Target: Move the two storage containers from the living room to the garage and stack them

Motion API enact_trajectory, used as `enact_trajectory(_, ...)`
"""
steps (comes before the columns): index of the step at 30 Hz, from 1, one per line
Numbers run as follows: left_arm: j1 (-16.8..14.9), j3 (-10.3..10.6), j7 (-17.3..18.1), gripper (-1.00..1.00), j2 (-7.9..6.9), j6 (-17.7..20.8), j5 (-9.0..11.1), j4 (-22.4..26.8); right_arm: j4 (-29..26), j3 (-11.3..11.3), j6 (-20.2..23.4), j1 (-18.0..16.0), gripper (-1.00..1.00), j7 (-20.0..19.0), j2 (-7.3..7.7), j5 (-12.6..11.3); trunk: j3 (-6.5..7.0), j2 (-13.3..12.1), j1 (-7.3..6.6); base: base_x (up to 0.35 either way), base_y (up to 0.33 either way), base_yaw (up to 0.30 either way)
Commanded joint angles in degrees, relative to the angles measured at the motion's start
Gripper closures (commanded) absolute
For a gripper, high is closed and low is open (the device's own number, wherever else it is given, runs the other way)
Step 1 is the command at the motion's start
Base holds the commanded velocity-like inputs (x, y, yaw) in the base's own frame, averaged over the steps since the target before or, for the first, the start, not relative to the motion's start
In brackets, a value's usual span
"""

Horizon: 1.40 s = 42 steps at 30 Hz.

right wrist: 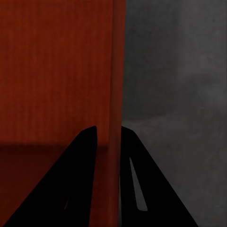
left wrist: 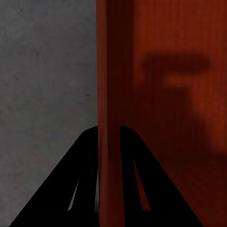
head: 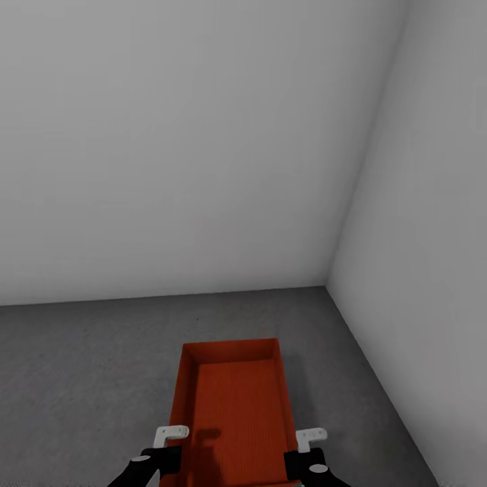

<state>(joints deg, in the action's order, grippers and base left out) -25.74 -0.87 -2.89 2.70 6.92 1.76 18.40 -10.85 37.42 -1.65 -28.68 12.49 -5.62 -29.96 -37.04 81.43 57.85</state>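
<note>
One orange-red storage container (head: 237, 406) lies lengthwise ahead of me over the dark grey concrete floor (head: 81, 365) of the garage, its open top facing up and nothing inside. My left gripper (head: 176, 438) is shut on its left long wall (left wrist: 109, 85), with one finger inside and one outside the box. My right gripper (head: 306, 439) is shut the same way on the right long wall (right wrist: 117, 71). The left gripper (left wrist: 109, 137) and right gripper (right wrist: 109, 135) both straddle the thin wall. I cannot tell whether the box touches the floor.
A pale grey back wall (head: 169, 135) meets a pale grey side wall (head: 433, 237) in a corner ahead and to the right. Bare concrete runs to the left of the box and between its far end and the back wall.
</note>
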Motion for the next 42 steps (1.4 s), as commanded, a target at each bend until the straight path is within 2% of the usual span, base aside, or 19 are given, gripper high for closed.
enact_trajectory(1,-0.01,-0.33,-0.63,1.0,-0.05,0.39,-0.97,0.32,1.36,-0.77,-0.31,-0.04,1.0,0.4,0.7,-0.89,-0.32,0.44,0.22,0.0,0.0,0.0)
enact_trajectory(13,-0.01,-0.33,-0.63,1.0,0.02,0.3,-0.97,0.32,1.36,-0.77,-0.36,-0.06,1.0,0.35,0.7,-0.84,-2.84,5.26,2.86,0.0,0.0,0.0)
enact_trajectory(30,-0.01,-0.34,-0.63,1.0,0.01,0.21,-0.97,0.32,1.36,-0.77,-0.37,-0.06,1.0,0.34,0.72,-0.86,-7.35,12.07,6.59,0.0,0.0,0.0)
enact_trajectory(42,-0.01,-0.34,-0.63,1.0,0.02,0.12,-0.97,0.32,1.36,-0.77,-0.37,-0.06,1.0,0.34,0.7,-0.85,-9.61,16.89,9.23,0.0,0.0,0.0)
